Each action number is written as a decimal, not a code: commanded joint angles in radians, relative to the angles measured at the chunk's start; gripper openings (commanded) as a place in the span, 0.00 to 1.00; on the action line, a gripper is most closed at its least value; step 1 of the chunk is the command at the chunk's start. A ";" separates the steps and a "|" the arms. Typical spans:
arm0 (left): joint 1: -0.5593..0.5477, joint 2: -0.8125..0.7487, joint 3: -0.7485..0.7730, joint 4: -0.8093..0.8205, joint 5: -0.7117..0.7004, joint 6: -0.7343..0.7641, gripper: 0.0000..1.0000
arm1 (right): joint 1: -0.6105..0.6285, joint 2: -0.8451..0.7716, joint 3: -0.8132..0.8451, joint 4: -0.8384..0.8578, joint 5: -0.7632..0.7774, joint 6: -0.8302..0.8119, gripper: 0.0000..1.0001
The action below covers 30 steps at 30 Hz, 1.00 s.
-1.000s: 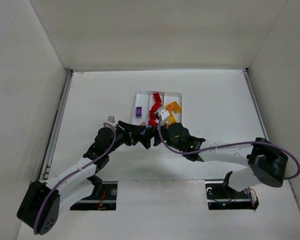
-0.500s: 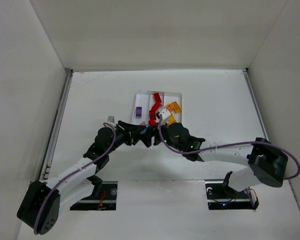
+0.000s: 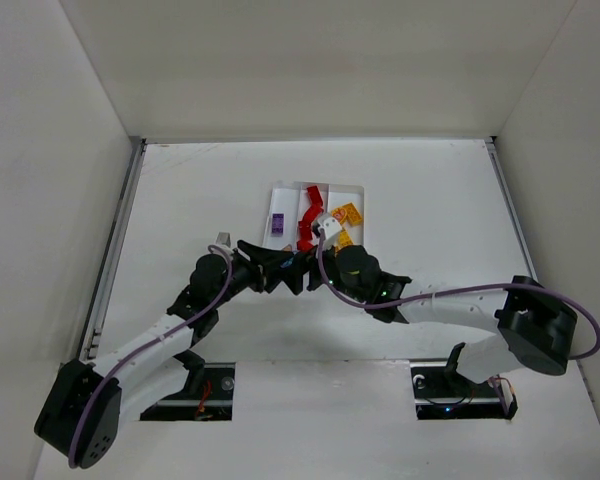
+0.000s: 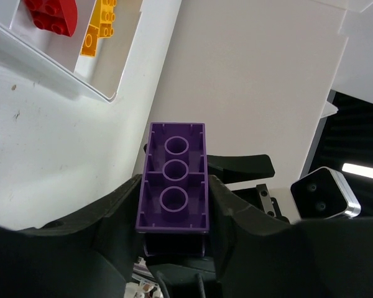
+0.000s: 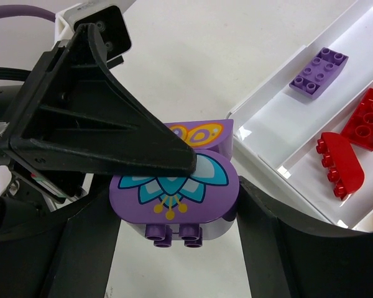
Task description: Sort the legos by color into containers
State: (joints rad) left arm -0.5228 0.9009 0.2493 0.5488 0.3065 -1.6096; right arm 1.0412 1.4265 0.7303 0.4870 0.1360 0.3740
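My left gripper point(image 4: 174, 186) is shut on a purple lego brick point(image 4: 174, 177), seen from its hollow underside. My right gripper point(image 5: 174, 205) is shut on a rounded purple lego with a printed flower point(image 5: 174, 186); a second purple printed piece point(image 5: 202, 133) sits right behind it. The left gripper's black finger point(image 5: 105, 124) lies across the top of that lego. In the top view both grippers, left point(image 3: 280, 270) and right point(image 3: 317, 270), meet just in front of the white tray point(image 3: 280, 187). The tray holds a purple brick point(image 3: 278, 223), red bricks point(image 3: 310, 215) and yellow-orange bricks point(image 3: 346, 213), each colour in its own compartment.
The tray's near corner shows in the left wrist view point(image 4: 105, 93) with a red point(image 4: 50, 9) and a yellow brick point(image 4: 99, 28). The right wrist view shows its purple brick point(image 5: 318, 71) and red bricks point(image 5: 340, 162). White walls enclose the table.
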 commanded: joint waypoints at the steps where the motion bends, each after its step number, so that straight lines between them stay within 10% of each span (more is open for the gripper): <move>1: 0.016 -0.026 0.016 0.017 0.023 0.007 0.45 | -0.007 -0.052 0.003 0.084 0.014 0.020 0.52; 15: 0.050 -0.057 0.038 -0.056 0.020 0.079 0.44 | -0.025 -0.054 -0.029 0.071 -0.016 0.048 0.52; 30: 0.066 -0.057 0.039 -0.078 0.013 0.120 0.21 | -0.031 -0.073 -0.068 0.079 -0.027 0.077 0.48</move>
State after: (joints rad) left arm -0.4751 0.8646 0.2497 0.4755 0.3332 -1.5238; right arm 1.0203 1.3983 0.6785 0.4999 0.1143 0.4309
